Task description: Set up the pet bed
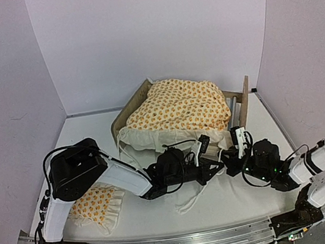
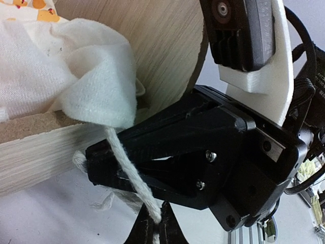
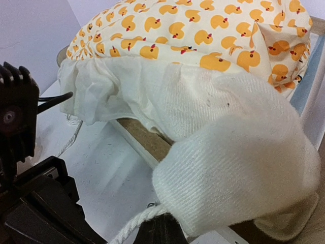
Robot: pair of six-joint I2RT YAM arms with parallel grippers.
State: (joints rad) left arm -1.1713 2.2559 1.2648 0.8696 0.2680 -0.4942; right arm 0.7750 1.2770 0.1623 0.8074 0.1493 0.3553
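The small light plywood pet bed [image 1: 243, 103] sits toward the back of the white bench [image 1: 226, 212], draped in a cream ruffled blanket printed with orange ducks [image 1: 179, 110]. Right at the bed's near side rail, the left gripper [image 2: 154, 230] has its jaws clamped on the blanket's white twisted cord [image 2: 119, 157]. The right gripper [image 3: 160, 229], close beside it, is likewise pinched shut on the cord where it meets the ruffle. A small matching ruffled pillow [image 1: 98, 203] lies well off the bed's left end.
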